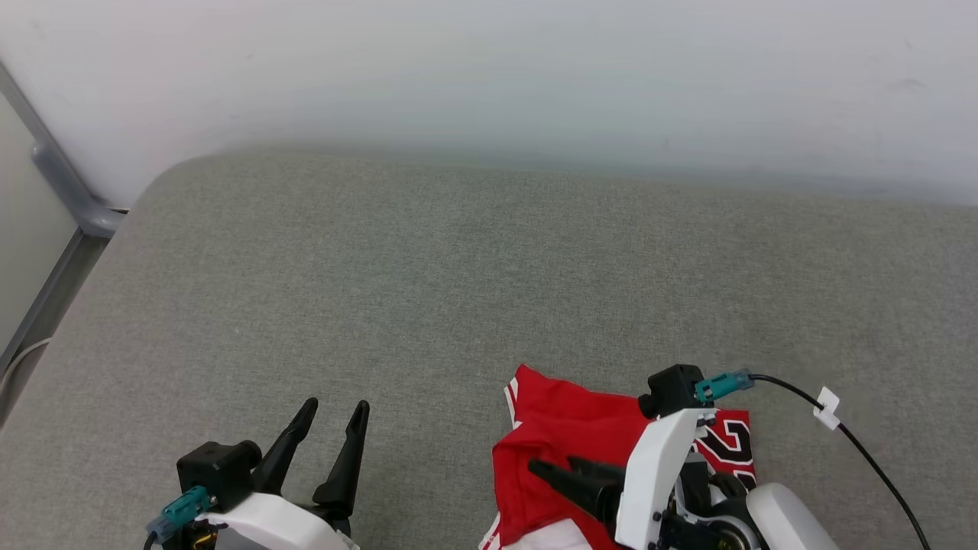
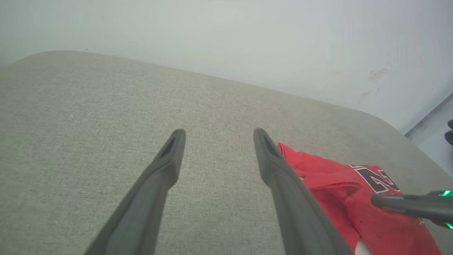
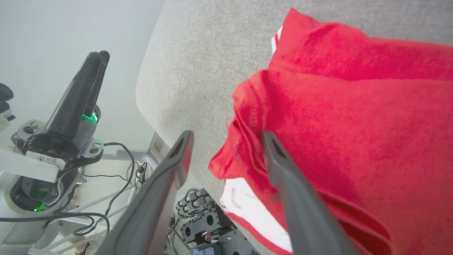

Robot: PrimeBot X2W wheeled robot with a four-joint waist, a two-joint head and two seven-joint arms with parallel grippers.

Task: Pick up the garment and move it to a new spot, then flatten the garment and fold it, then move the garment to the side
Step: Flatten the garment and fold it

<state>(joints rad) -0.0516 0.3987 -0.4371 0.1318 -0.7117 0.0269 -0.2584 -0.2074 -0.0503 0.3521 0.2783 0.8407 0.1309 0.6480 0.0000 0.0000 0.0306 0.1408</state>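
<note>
This looks like a robot lab or a test room. A plain white wall [image 1: 489,69] stands behind a table [image 1: 382,267] covered with grey fabric, and a grey metal frame [image 1: 69,195] runs beside it. Loose black cables [image 3: 63,215] and bare machine parts [image 3: 203,221] show below the table's edge.

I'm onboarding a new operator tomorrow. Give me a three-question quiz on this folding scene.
1. True or false: the left end effector is shut on the garment.
2. Where on the grey surface does the garment lie? A) far left corner B) near edge, robot's right C) centre
3. Fill in: the ___ end effector is open over the garment.
Key: 1 false; 2 B; 3 right end effector.
</note>
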